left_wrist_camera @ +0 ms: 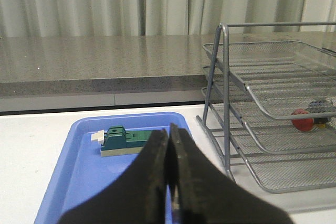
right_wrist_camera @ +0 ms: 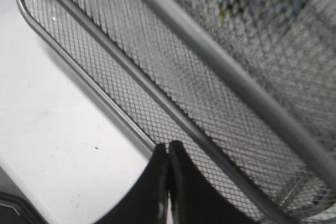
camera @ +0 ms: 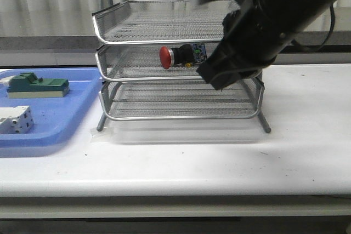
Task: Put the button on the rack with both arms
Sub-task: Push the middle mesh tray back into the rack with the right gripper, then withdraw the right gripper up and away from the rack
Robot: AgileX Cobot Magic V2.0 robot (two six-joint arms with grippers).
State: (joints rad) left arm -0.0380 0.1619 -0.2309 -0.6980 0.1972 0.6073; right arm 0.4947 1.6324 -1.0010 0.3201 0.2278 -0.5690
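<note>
step: button (camera: 182, 55) lying in rack (camera: 178, 114) middle tray | right gripper (right_wrist_camera: 167, 192) closed, empty | left gripper (left_wrist_camera: 169, 182) closed, empty | next: arms clearing away

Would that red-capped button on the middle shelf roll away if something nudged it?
Probably a bit: the button lies on its side, and its body looks round. The rack tray's raised rim would likely stop it. It seems small and light.

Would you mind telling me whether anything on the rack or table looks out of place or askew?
Nothing looks wrong. The button lies on its side in the middle tray of the rack, red cap toward the blue tray. Both grippers are shut and empty.
</note>
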